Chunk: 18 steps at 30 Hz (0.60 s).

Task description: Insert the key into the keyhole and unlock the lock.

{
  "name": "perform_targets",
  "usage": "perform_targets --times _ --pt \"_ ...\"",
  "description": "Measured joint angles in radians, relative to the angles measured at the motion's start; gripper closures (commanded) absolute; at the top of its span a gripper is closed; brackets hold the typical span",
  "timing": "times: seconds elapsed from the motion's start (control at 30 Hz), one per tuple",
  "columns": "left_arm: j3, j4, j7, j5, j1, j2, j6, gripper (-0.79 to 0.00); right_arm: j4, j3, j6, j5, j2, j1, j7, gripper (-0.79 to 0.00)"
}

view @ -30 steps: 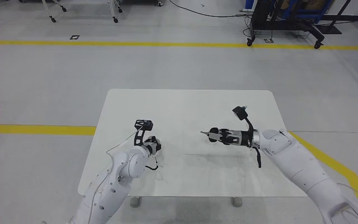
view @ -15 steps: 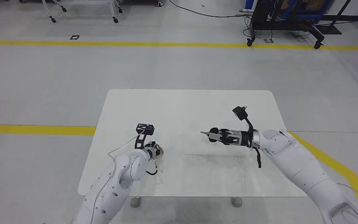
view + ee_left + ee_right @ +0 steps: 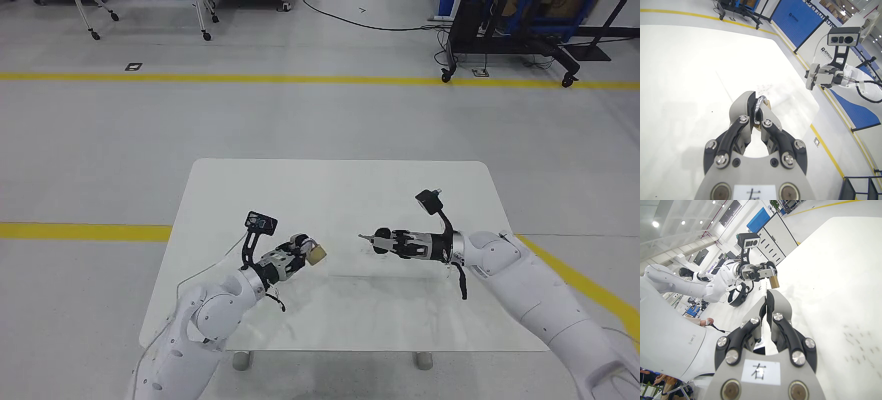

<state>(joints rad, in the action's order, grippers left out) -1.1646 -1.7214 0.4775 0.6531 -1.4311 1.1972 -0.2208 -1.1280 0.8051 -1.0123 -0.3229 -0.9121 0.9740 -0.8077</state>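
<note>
The right gripper (image 3: 766, 298) has its fingers pressed together. In the top view a thin sliver juts from its tip toward 9 o'clock, and I take that to be the key (image 3: 364, 238), though it is too small to be sure. The left gripper (image 3: 757, 102) is clamped on the steel shackle of the padlock (image 3: 769, 104), whose brass body pokes out past the fingers.

In the right wrist view the padlock (image 3: 774, 281) hangs by its shackle from the left gripper (image 3: 770, 270), seemingly clear of the table (image 3: 400, 190).

From above, the left gripper (image 3: 298, 247) sits just to 9 o'clock of the table's middle. The padlock (image 3: 315, 254) is at its tip and points toward 3 o'clock. The right gripper (image 3: 378, 241) is just to 3 o'clock of the middle, near the padlock but apart from it, and the two face each other.

By my reading, both parts are in hand and the step now is bringing them together; insertion has not begun. The keyhole cannot be made out. The next move calls for turning the padlock's keyed face squarely toward the key tip. The gap should then be closed along one straight line, since a small misalignment would make the key skate off the brass.
</note>
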Motion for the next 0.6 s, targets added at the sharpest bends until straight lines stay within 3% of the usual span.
perform_targets --times 0.17,0.27,0.5,0.6 --pt "0.008 0.003 -0.003 -0.024 -0.003 0.003 -0.018 0.000 0.000 0.000 0.000 0.000 0.000 0.000 0.000 0.000" --pt "0.025 0.072 0.020 -0.213 0.036 0.015 -0.060 0.000 -0.026 -0.002 0.031 -0.006 -0.005 0.010 0.031 0.000" --pt "0.075 0.334 0.292 -0.847 0.266 0.052 0.041 0.000 -0.064 -0.017 0.153 -0.024 -0.036 0.004 0.144 0.000" --pt "0.088 0.425 0.307 -0.911 0.338 0.062 0.052 0.000 -0.066 -0.020 0.166 -0.022 -0.045 0.002 0.166 0.000"
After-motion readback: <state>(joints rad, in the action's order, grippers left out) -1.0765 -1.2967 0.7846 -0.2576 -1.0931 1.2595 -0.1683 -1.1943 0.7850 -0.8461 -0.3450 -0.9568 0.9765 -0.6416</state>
